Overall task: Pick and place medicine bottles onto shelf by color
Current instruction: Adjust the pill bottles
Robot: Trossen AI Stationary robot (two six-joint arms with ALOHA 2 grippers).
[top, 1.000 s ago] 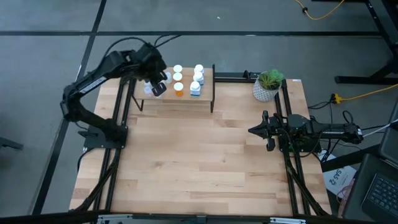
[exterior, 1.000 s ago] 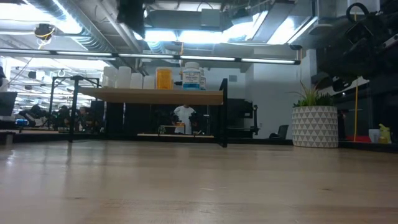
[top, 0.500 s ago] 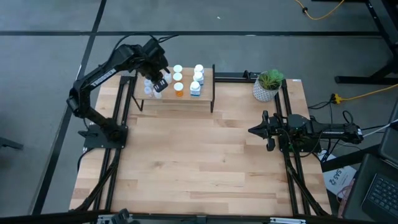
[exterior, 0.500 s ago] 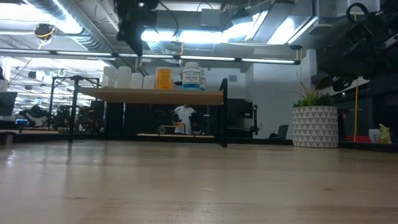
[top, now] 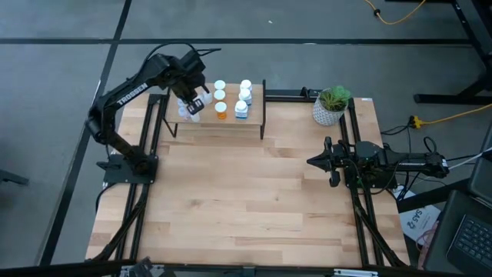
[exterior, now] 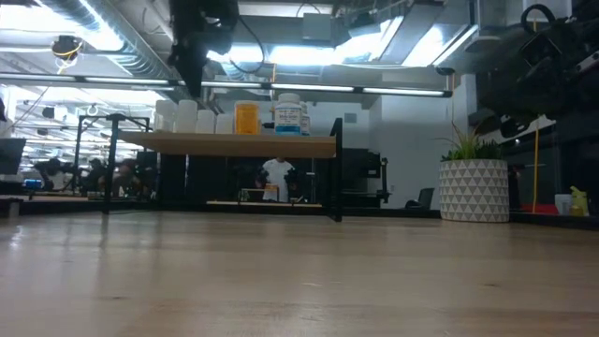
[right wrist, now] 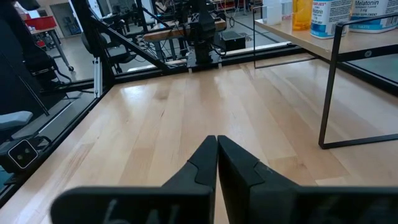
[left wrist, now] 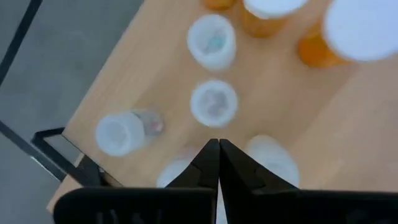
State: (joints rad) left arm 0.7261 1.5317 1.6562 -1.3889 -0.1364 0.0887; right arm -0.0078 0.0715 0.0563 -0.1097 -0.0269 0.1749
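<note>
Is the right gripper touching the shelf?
Apart. The high view shows the right gripper out over the table, with bare wood between it and the shelf.

One shelf (top: 254, 119), one plant pot (top: 328, 112), perhaps twelve medicine bottles (top: 221, 110).

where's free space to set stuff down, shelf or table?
Table: bare from shelf front to near edge, between the arms. Shelf: front strip and right end free; bottles crowd its left and middle, left gripper above them. Plant takes the far right corner.
</note>
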